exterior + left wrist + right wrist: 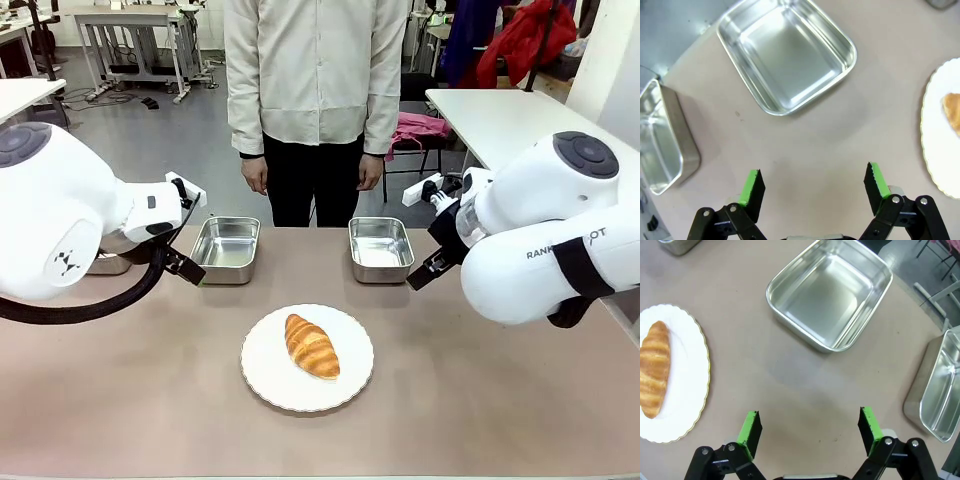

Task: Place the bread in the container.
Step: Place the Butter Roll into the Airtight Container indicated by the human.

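Bench: brown top, bare along the near edge.
Plate: round, white, scalloped rim, mid-bench.
Bread: croissant lying on the plate, nothing touching it.
Left fingers: spread wide, empty, hovering over bare bench between the plate and the left pan.
Right fingers: spread wide, empty, likewise short of the right pan.
Left pan: steel, empty.
Right pan: steel, empty, level with the left pan beyond the plate.
Person: standing at the far edge, hands hanging.
Progress: seemingly nothing done yet. Reach, grasp, carry and release all remain.
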Controlling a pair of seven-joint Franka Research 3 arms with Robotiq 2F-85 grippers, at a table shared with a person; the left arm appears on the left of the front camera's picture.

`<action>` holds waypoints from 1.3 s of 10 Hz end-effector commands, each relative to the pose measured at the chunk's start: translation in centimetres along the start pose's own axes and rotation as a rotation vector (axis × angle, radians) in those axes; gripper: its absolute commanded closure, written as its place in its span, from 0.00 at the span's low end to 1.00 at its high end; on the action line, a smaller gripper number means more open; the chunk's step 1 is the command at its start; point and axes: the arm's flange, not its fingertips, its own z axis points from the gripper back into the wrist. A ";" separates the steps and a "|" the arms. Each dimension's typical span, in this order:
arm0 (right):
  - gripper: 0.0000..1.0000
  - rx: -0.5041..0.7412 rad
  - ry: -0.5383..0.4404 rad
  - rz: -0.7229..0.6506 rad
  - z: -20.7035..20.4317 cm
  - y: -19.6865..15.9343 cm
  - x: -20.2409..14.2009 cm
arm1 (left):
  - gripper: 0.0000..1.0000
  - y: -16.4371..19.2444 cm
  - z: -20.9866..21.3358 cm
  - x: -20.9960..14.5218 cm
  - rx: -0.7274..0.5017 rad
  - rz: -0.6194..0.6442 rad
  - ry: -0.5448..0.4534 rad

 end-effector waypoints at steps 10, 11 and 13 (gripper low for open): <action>0.00 0.307 -0.290 0.004 15.1 -21.3 -3.7 | 0.00 22.5 18.4 -2.0 -0.439 -0.198 -0.177; 0.00 0.310 -0.314 -0.022 15.1 -21.7 -4.2 | 0.00 22.8 18.8 -2.7 -0.406 -0.205 -0.189; 0.00 0.270 -0.264 -0.006 16.0 -20.8 -3.8 | 0.00 21.7 18.9 -2.3 -0.421 -0.184 -0.150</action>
